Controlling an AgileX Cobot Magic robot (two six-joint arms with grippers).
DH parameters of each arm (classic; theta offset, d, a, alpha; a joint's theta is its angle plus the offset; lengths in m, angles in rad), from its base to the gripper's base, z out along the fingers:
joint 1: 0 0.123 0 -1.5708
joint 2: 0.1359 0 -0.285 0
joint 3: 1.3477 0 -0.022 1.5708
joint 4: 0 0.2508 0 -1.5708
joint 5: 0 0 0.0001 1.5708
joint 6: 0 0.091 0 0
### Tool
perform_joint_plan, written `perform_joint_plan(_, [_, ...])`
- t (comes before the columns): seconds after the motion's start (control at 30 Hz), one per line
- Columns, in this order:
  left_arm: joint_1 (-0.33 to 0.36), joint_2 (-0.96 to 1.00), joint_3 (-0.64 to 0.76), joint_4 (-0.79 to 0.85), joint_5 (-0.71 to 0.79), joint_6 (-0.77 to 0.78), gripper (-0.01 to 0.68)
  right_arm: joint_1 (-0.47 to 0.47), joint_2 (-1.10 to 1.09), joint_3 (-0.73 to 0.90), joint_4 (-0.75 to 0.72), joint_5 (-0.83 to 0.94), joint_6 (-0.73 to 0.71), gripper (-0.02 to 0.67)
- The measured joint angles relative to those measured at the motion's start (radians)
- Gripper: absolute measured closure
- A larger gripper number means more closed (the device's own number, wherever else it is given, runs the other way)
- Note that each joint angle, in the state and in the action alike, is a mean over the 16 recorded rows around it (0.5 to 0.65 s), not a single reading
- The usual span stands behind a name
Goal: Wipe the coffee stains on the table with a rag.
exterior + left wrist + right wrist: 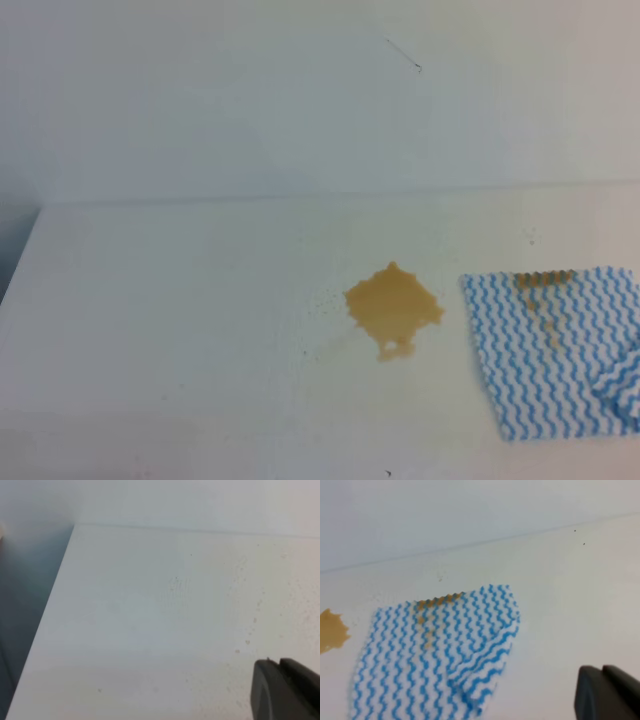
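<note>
- Light tan-brown coffee stains (393,308), an irregular diamond-shaped blotch, lying flat on the plain matte white table (180,330), a little right of centre in the exterior high view.
- Top corner of the diamond aimed toward the pale wall (250,90); small drip lobe hanging off the lower side, toward the near edge; long axis hard to name, the blotch nearly as wide as tall.
- Faint specks scattered just left of the blotch (too small to make out).
- Thin square rag (555,350) with blue and white wavy zigzag stripes lying just right of the stains, apart from them by a narrow strip of bare table.
- Rag sides set slightly askew to the table's far edge; zigzag stripes running from far side to near side.
- Brown marks along the far hem and trailing down the middle of the rag.
- Right part of the rag cut off by the frame in the high view; right wrist view gives the right near corner folded over onto the cloth.
- In the right wrist view, only a sliver of the stains at the left border.
- Right gripper (607,692) seen only as a dark block at the lower right of its own view, clear of the rag, pressed together and empty.
- Left gripper (285,690) likewise a dark block at the lower right corner over bare table; cannot tell whether spread or closed.
</note>
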Motion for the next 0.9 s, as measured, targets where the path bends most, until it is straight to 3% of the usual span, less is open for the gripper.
perform_joint_plan(0.67, [0.000,0.000,0.000,0.000,0.000,0.000,0.677,0.000,-0.002,0.002,0.005,-0.008,0.000,0.652])
perform_joint_plan(0.9, [0.000,0.000,0.000,0.000,0.000,0.000,0.677,0.000,0.000,0.000,0.035,-0.095,0.000,0.652])
